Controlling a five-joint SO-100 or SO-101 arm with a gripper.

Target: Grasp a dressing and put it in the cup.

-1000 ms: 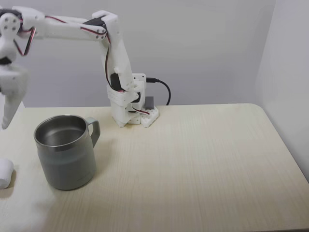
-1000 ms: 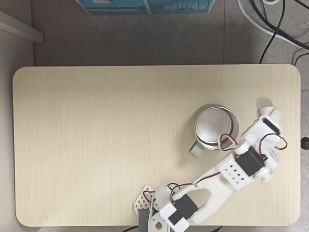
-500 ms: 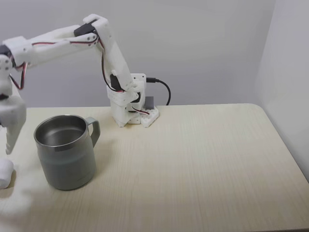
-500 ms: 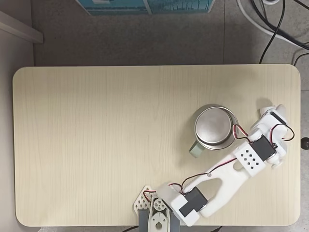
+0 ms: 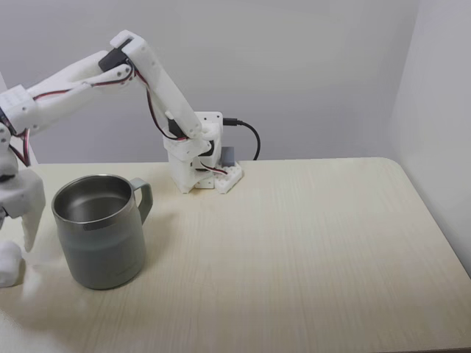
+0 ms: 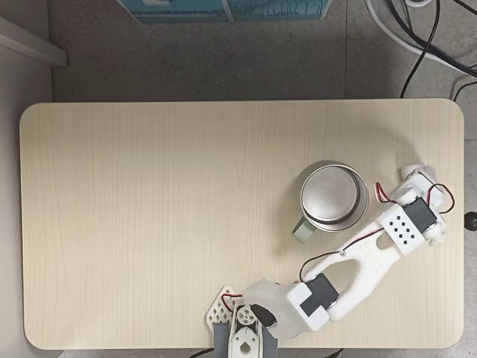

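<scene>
The dressing [image 5: 9,262], a small white roll, is seen lying on the table [image 5: 294,243] at the far left edge of a fixed view, just left of the cup [image 5: 99,230] and apart from it. The gripper [image 5: 18,235] is lowered over the roll, one white finger [image 5: 31,209] hanging just above and beside it (whether contact is made cannot be told). Whether the fingers are spread or clenched cannot be told either, as the second finger is cut off by the frame edge.

The cup, grey-green with a shiny steel inside, stands upright, its squared handle [image 5: 143,198] turned toward the arm's base [image 5: 202,165]. In a fixed view from above, the cup [image 6: 334,197] is shown right of the table's centre, with the wrist [image 6: 411,224] of the white arm placed just to its right, covering the dressing. The base is clamped at the table's edge, a black cable [image 5: 249,136] running from it.
</scene>
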